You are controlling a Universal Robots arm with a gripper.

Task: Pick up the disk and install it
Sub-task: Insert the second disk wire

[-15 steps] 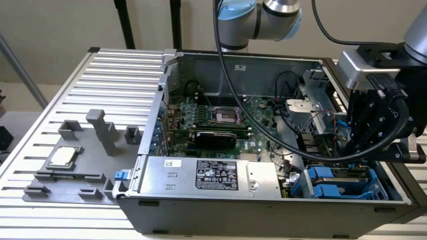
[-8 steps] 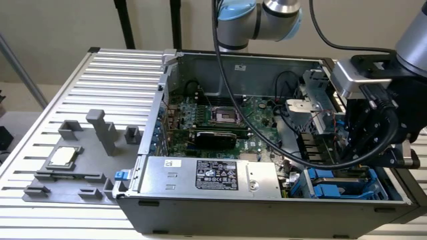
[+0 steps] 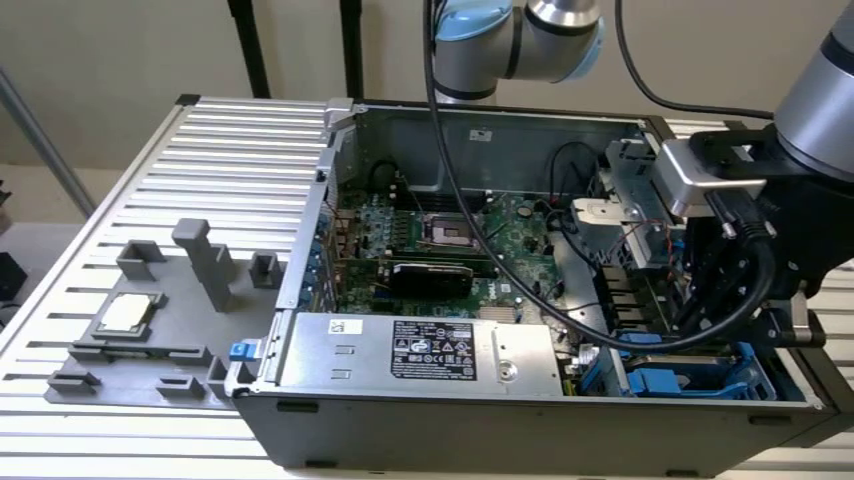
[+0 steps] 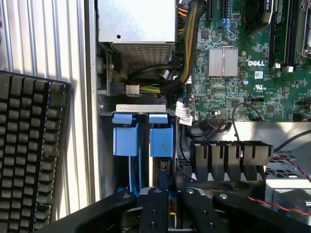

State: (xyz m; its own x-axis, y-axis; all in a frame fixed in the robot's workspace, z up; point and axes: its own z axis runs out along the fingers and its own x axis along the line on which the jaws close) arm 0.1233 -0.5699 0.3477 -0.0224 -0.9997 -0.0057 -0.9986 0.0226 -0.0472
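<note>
One disk edge-up in its bay, lengthwise under pincer; grip nearly shut, hold unclear

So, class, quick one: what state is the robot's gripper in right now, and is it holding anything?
Gripper: down over the blue drive brackets in the computer case; nearly shut; whether it holds anything cannot be told.

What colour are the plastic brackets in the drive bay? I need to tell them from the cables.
Bright blue brackets, best seen in the wrist view, in the bay just beyond the gripper.
</note>
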